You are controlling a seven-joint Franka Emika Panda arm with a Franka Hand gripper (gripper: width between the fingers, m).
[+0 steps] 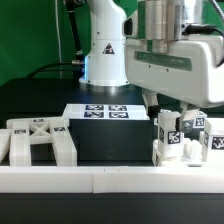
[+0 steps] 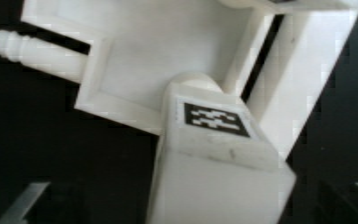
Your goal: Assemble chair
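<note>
No word or number can be read. The chair part [image 2: 131,85] between the jaws of the gripper [image 2: 179,198] bears black-and-white square tags [image 2: 215,120]. Similar tags sit on the chair parts [image 1: 182,138] just below the jaws. The marker board [image 1: 100,111], off to one side of the jaws, shows several, and a warning triangle [image 1: 107,48] marks the arm's base [image 1: 105,68].

A matte black table [image 1: 40,100] fills the scene. A green backdrop [image 1: 30,30] stands at the far left. A long white border rail [image 1: 110,182] runs along the near edge. The marker board [image 1: 100,112] lies flat mid-table (tags facing up). Lighting is even and diffuse.
</note>
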